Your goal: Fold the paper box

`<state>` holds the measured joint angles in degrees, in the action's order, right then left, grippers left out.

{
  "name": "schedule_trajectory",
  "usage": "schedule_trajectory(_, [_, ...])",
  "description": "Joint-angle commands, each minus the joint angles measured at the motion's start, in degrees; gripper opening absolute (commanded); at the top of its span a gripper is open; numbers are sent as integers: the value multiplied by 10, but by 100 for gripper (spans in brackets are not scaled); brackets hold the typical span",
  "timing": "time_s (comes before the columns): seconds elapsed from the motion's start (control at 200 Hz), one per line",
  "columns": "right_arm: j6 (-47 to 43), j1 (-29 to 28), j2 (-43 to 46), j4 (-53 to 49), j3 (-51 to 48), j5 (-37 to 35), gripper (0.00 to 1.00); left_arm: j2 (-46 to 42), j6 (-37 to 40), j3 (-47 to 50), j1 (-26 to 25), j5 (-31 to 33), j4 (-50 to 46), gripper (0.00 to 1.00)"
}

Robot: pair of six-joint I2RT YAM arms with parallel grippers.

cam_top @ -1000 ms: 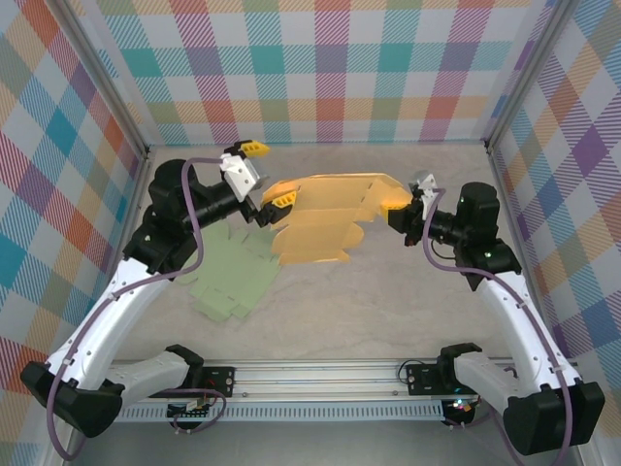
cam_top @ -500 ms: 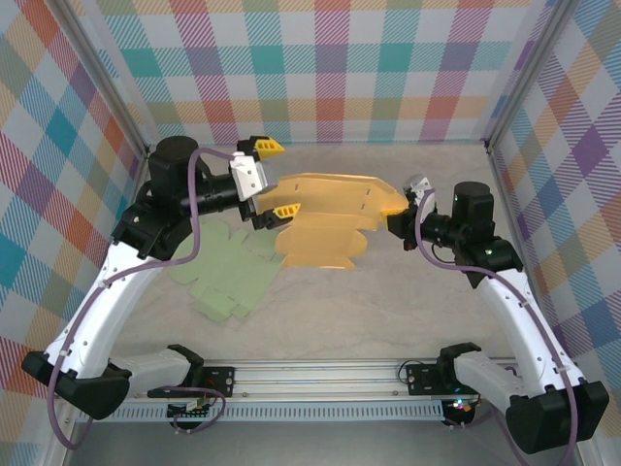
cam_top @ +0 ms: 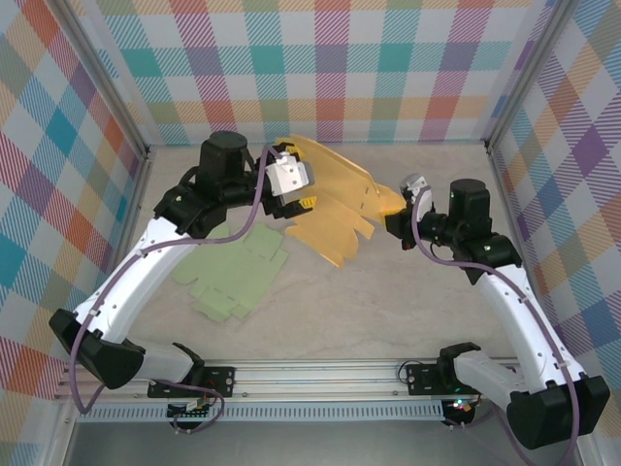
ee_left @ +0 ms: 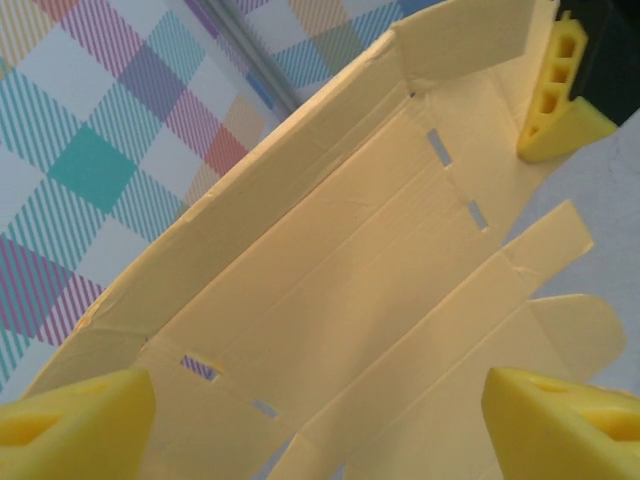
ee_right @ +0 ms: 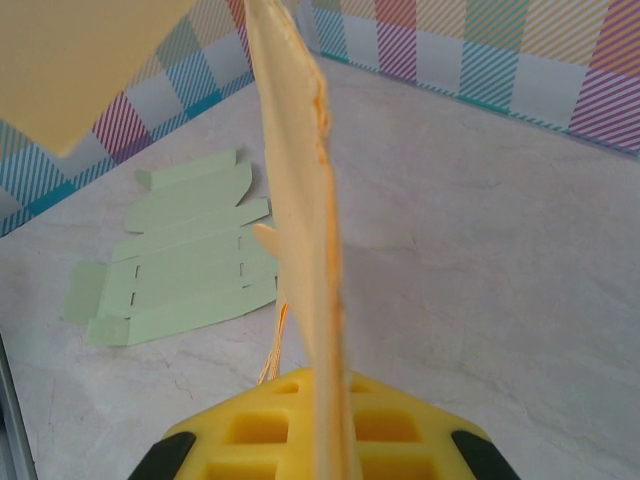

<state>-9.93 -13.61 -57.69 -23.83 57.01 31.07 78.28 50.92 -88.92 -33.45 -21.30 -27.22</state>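
Top external: my right hand pinches an edge of the unfolded yellow paper box sheet, held above the table; my left hand gapes wide beside it, gripping nothing.

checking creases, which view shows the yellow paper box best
Left wrist: the yellow paper box lies broadside to it, creases, slots and flaps plain. Top external shows it small; right wrist sees it edge-on.

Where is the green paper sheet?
In the top view, the green paper sheet lies flat on the table, left of centre, near the raised yellow box.
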Motion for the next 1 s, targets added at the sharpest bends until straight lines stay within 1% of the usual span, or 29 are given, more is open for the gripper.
schedule_trajectory(0.0, [-15,-5,-9,-8,25,17,0,6,23,-28,-6,33,56,87])
schedule_trajectory(0.19, [-28,-8,-20,-18,40,31,0,39,71,-64,-5,20,60,87])
schedule_trajectory(0.4, [-50,-20,-27,-41,55,51,0,120,113,-184,18,-36,-26,89])
schedule_trajectory(0.545, [-74,-44,-42,-81,79,27,0,161,122,-238,28,-56,-60,89])
schedule_trajectory(0.655, [-88,-60,-48,-99,92,6,0,168,142,-240,30,-57,-73,90])
schedule_trajectory(0.77, [-93,-63,-46,-99,94,4,0,166,161,-236,36,-58,-93,90])
schedule_trajectory(0.995, [-98,-64,-34,-89,90,21,0,154,198,-229,45,-41,-153,82])
